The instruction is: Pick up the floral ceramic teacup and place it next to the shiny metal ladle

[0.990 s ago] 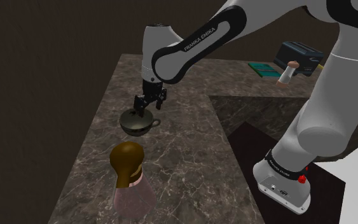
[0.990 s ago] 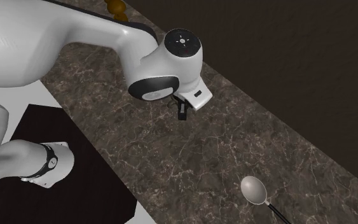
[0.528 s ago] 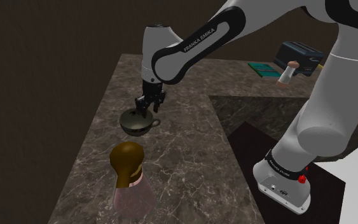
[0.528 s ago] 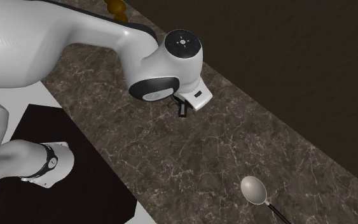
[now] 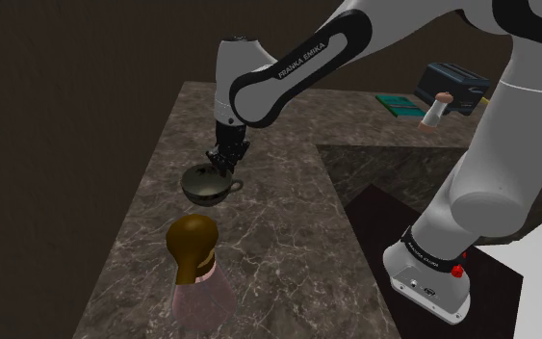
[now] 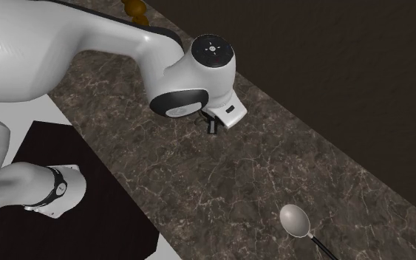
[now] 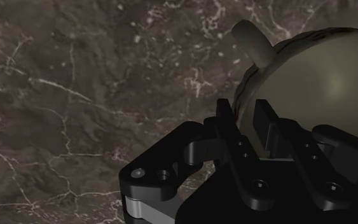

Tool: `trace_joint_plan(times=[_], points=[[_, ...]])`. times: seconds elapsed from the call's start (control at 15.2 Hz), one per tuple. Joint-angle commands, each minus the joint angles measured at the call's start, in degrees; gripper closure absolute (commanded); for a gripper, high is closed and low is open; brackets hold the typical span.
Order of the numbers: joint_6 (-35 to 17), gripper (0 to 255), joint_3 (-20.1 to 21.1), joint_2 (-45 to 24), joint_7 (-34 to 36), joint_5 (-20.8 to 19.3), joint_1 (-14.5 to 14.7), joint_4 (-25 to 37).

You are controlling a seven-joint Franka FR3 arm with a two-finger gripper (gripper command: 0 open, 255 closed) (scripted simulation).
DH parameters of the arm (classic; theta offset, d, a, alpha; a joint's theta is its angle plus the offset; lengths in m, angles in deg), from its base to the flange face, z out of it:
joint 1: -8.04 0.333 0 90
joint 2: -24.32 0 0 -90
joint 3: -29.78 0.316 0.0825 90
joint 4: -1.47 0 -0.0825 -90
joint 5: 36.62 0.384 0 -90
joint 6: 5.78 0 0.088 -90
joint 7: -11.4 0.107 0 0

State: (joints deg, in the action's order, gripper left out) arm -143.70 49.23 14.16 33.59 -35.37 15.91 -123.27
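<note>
The teacup (image 5: 204,183) is a dark olive cup with a faint floral pattern, and it stands on the marble counter (image 5: 269,231). Its handle points to the shoulder view's right. My black gripper (image 5: 226,158) comes straight down onto the cup's rim beside the handle and is shut on it. In the wrist view the two fingers (image 7: 231,130) clasp the wall of the teacup (image 7: 317,76) between them, below the handle (image 7: 252,37). The metal ladle (image 6: 296,219) lies on the counter (image 6: 221,185) at the second exterior view's lower right, far from the gripper (image 6: 213,127).
A brown-topped pink bottle-like figure (image 5: 199,265) stands just in front of the cup in the shoulder view. On the far counter branch are a dark toaster (image 5: 454,85), a small shaker (image 5: 435,111) and a green flat item (image 5: 394,103). The stand (image 5: 432,274) is at lower right.
The fingers have closed from wide apart onto the cup's rim. The arm and the cup have stayed in place.
</note>
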Motion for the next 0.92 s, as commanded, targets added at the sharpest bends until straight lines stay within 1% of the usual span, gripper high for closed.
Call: trace_joint_plan(times=[0.0,0.86], points=[[-0.02,255,0.00,-0.04,0.00,0.00,0.01,0.01],[9.41,255,0.38,5.88,-1.09,2.27,-0.55,3.80]])
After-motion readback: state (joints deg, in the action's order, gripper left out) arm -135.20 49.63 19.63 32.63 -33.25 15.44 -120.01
